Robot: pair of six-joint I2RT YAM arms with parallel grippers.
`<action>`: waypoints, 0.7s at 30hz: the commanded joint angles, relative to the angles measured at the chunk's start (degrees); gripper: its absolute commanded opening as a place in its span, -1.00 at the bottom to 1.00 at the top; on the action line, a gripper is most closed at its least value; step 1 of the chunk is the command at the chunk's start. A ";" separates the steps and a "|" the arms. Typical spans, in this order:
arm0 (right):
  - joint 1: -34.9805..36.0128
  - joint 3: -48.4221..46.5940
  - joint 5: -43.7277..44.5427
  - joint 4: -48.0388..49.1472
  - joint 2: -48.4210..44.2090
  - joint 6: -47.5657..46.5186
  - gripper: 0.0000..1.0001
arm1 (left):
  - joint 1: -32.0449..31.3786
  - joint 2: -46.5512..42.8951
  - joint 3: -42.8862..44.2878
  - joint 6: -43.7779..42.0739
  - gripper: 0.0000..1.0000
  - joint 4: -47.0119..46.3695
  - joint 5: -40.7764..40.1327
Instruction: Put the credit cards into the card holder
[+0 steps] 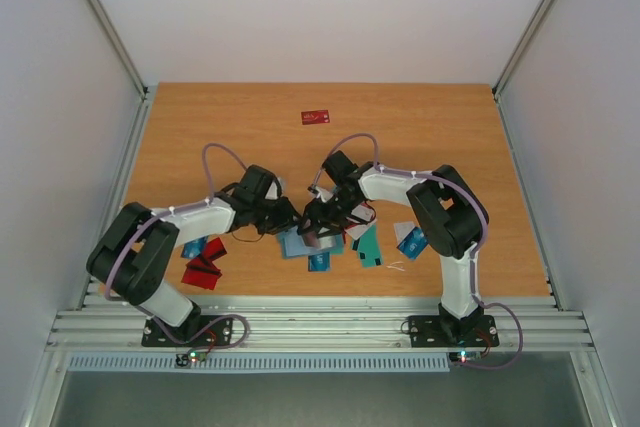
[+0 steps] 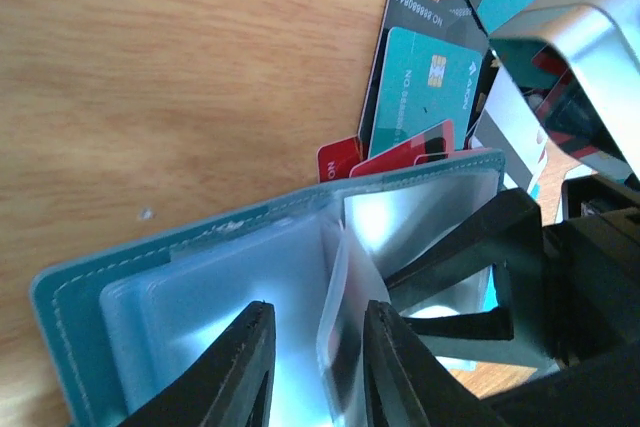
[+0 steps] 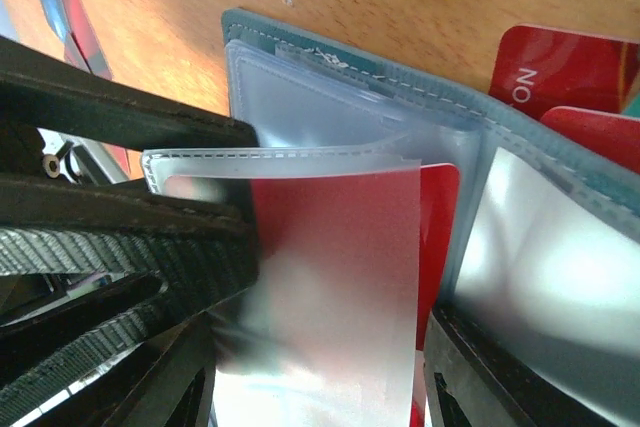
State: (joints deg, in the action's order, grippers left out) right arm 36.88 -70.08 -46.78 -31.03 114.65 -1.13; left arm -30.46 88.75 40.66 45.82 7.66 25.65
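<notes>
Nearest the arm bases, thin rectangular plastic credit cards (image 1: 204,269) lie loose on the brown wood-grain table (image 1: 450,147) — red ones by the left arm, a small blue card (image 1: 320,263) in the middle, a blue-and-white card (image 1: 410,239) by the right arm. These are the stock not yet filed.

Just beyond them the teal-blue folding card holder (image 2: 75,292) lies open and flat, and both grippers meet over it. The left gripper (image 2: 318,315) has its black fingers set narrow, with one clear plastic pocket leaf (image 2: 345,277) standing up between them. The fingers are closing on the leaf, most likely so that the sleeve mouth gapes and the holder cannot slide. The right gripper (image 3: 320,352) reaches in from the opposite side, its fingers well apart to either side of a glossy red card (image 3: 440,217) that sits partly behind the frosted leaf, near the spine. Whether those fingers press on the card's edges I cannot tell. My reading is that this card is being seated in its sleeve.

Past the holder, in the left wrist view, more cards overlap — a teal card with a gold chip (image 2: 430,87) lies on a dark one. Farthest off, a lone red card (image 1: 316,117) lies well apart, near the table's back edge.
</notes>
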 commanded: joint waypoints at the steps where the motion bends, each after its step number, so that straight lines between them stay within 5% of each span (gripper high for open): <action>1: 0.08 1.39 1.61 1.21 0.32 0.16 0.08 | -0.30 2.21 2.69 1.62 -0.50 -3.61 1.33; 9: -0.12 -0.12 2.82 -1.20 -1.00 -0.47 0.14 | -0.37 2.98 5.02 0.06 -0.99 -0.61 0.83; 21: -4.54 1.78 8.53 -8.56 -11.53 -1.16 0.34 | -3.25 5.18 20.62 -13.83 -0.98 30.30 -9.94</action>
State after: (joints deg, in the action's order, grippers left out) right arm 34.33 -69.76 -43.03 -34.87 107.63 -1.43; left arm -32.69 91.66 55.48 38.46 23.46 21.04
